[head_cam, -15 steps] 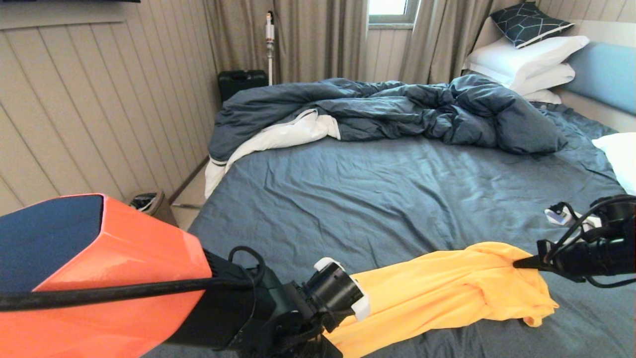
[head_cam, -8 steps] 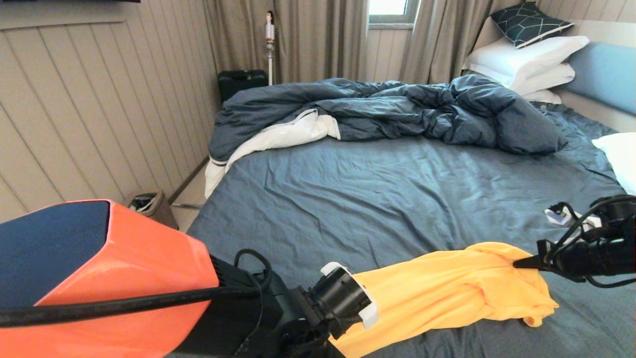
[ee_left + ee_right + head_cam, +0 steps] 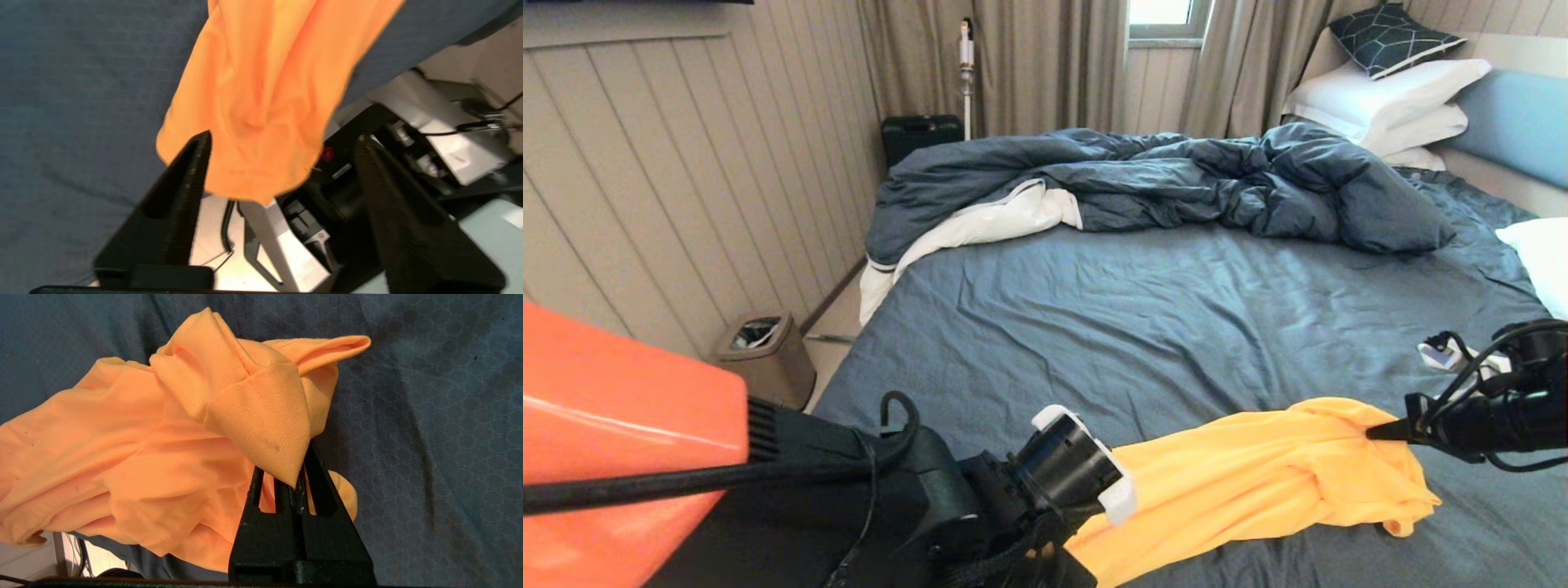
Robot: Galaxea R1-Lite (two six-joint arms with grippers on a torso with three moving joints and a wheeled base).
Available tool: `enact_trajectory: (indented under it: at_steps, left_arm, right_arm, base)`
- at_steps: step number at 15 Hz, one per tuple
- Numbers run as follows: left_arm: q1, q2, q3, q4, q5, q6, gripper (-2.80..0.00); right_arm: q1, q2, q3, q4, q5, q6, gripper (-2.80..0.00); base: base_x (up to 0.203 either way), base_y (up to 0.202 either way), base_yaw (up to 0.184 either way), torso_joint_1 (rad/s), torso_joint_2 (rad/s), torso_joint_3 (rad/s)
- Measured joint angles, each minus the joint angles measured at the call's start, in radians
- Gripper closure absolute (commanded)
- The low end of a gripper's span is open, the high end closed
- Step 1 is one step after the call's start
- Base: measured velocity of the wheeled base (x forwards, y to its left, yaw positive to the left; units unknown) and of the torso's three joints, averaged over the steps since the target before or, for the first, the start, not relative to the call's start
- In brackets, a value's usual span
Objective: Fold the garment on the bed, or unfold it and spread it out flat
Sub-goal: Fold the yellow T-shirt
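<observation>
Fingers (image 3: 184, 192) of the left gripper (image 3: 282, 141) stand spread, the shirt (image 3: 1258, 474) hem loose between them at the bed's (image 3: 1143, 327) near edge. Further right, the right gripper (image 3: 296, 479) is clenched on a bunched corner. Thin, soft, creased fabric sags unspread; flattening is barely begun.

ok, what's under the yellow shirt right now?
Under the garment only the bed sheet shows; its near end hangs past the edge. Right gripper pinches one corner, left gripper is open. Anything beneath the fabric is covered.
</observation>
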Motion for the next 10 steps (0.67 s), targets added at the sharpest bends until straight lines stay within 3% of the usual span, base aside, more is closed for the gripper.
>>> enact_trajectory:
  at_steps: [1, 6, 10]
  left_arm:
    - [-0.002, -0.022, 0.011, -0.001, 0.0, -0.005, 0.0]
    - [0.068, -0.155, 0.136, -0.036, 0.003, -0.066, 0.0]
    - [0.235, -0.369, 0.334, -0.092, 0.0, -0.116, 0.0]
  right_arm:
    - [0.0, 0.0, 0.0, 0.0, 0.0, 0.0, 0.0]
    - [0.0, 0.001, -0.004, 0.0, 0.0, 0.001, 0.0]
    - [0.003, 0.007, -0.028, 0.007, 0.0, 0.005, 0.0]
  base:
    - [0.0, 0.0, 0.0, 0.0, 0.0, 0.0]
    - [0.0, 0.0, 0.0, 0.0, 0.0, 0.0]
    - [0.0, 0.0, 0.0, 0.0, 0.0, 0.0]
